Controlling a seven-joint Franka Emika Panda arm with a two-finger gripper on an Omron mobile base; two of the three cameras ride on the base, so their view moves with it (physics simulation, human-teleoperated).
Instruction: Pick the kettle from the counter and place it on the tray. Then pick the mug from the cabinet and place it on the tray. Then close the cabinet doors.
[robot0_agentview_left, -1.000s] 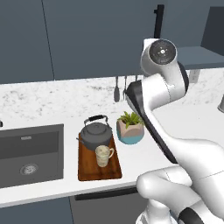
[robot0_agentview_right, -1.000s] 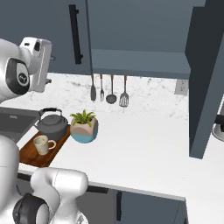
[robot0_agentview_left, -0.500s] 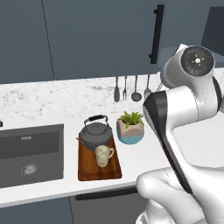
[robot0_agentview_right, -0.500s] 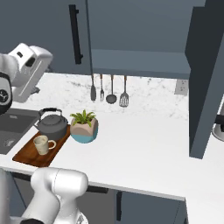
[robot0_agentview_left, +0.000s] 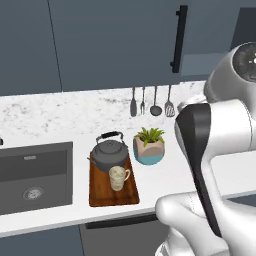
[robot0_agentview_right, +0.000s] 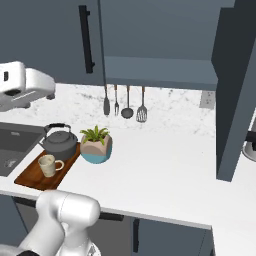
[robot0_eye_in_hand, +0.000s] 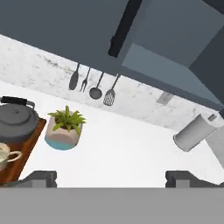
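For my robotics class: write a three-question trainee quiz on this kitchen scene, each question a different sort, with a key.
1. True or false: the mug stands on the tray in front of the kettle.
2. Multiple choice: What stands on the counter just beside the tray? A) a toaster B) a potted plant C) a bowl
3. Fill in: in the right base view, the right cabinet door stands ____.

Key:
1. True.
2. B.
3. Open; the left door looks closed. The claw holds nothing, its fingertips wide apart.
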